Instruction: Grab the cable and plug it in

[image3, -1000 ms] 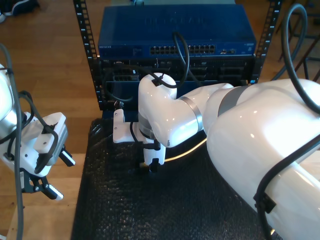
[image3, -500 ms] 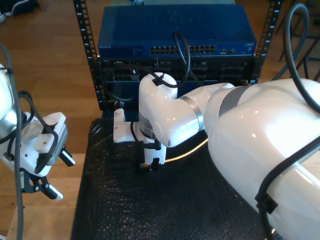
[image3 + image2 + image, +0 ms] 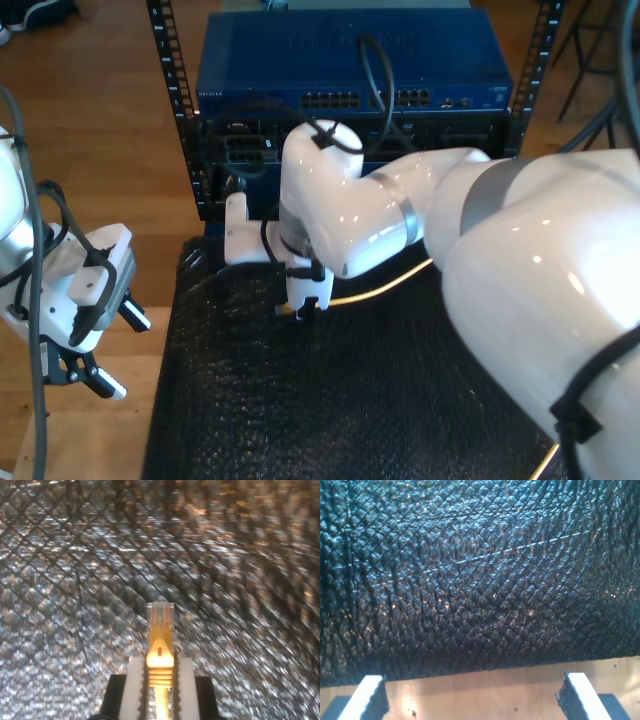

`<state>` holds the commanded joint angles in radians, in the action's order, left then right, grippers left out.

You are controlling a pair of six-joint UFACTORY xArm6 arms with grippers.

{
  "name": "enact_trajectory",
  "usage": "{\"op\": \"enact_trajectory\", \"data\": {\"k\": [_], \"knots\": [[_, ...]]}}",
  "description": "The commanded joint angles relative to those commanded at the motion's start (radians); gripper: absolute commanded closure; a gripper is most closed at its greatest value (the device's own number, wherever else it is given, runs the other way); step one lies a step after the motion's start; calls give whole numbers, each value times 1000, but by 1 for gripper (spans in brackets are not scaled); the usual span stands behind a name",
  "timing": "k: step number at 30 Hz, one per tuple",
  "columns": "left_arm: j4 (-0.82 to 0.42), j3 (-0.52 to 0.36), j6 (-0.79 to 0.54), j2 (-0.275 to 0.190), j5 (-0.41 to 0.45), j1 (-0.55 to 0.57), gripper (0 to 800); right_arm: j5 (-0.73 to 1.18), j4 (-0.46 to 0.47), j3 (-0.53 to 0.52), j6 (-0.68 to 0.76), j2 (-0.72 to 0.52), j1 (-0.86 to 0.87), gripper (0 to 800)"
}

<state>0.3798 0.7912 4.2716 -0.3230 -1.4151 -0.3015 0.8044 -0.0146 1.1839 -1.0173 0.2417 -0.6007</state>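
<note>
Cable (image 3: 160,672) is clamped by its yellow boot in my second gripper (image 3: 160,680), the clear plug (image 3: 160,614) protruding above the black textured mat (image 3: 300,400). Fingers of my first gripper (image 3: 470,700) are held apart over the mat's edge and wooden floor (image 3: 485,695). Beyond, a blue network switch (image 3: 350,70) is mounted in the rack.

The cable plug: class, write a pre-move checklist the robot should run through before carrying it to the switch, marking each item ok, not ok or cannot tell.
1. My second gripper is shut on the cable at its yellow boot: ok.
2. Clear plug tip protrudes straight beyond the pads: ok.
3. Plug clip orientation relative to the port: cannot tell.
4. Free ports on the blue switch: cannot tell, too small.
5. My first gripper is open, over the black mat edge, apart from the cable: ok.
6. Cable slack trails freely across the mat: ok.
</note>
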Motion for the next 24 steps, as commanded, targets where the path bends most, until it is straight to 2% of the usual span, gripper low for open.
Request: {"op": "enact_trajectory", "data": {"k": [7,17,24], "knots": [[78,17,-3,-3,-11,0,1,126,-5,-6,2,-83,43,796],[141,44,-2,-3,-34,34,1,149,-8,-118,2,-305,83,796],[236,95,58,-3,-74,95,1,250,-69,-150,-5,-445,120,796]]}}
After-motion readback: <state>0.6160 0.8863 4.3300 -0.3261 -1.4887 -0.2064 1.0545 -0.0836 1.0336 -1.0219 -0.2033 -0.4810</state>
